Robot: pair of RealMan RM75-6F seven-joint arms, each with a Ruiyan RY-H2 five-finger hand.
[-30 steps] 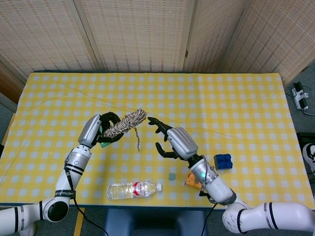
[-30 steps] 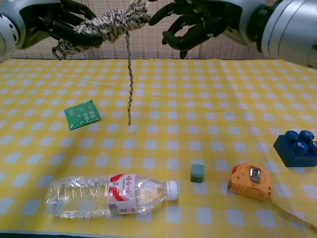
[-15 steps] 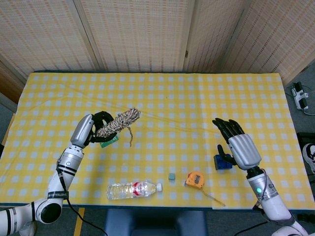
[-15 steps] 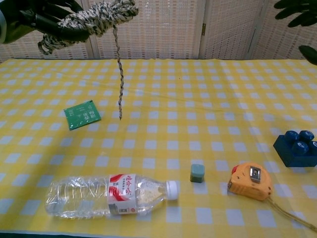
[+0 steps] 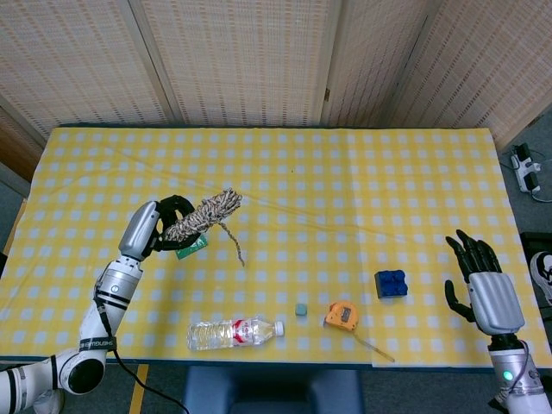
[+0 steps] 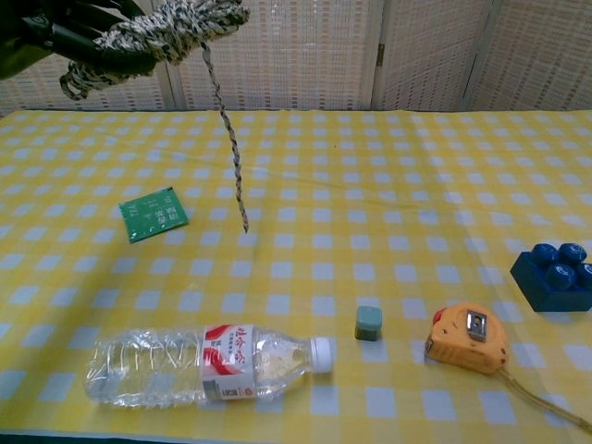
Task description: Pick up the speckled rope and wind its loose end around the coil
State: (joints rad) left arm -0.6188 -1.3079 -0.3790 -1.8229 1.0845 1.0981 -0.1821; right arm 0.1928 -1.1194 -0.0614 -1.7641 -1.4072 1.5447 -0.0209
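Observation:
My left hand [image 5: 155,226] [image 6: 65,39] grips the speckled rope coil [image 5: 201,216] [image 6: 157,28] and holds it up above the left half of the table. The coil's loose end [image 5: 235,243] [image 6: 228,139] hangs free below it, its tip clear of the cloth. My right hand [image 5: 483,289] is far off at the table's right front corner, fingers spread and holding nothing. The chest view does not show the right hand.
A green tea packet [image 6: 154,213] lies under the coil. A clear water bottle [image 6: 199,363] lies at the front edge, with a small grey-green block [image 6: 368,323], an orange tape measure [image 6: 467,338] and a blue brick [image 6: 555,275] to its right. Yellow checked tablecloth [image 5: 345,190].
My right hand has drawn back from beside the coil to the right front corner. The left hand has kept the coil raised, shifting slightly left, and the loose end swings.

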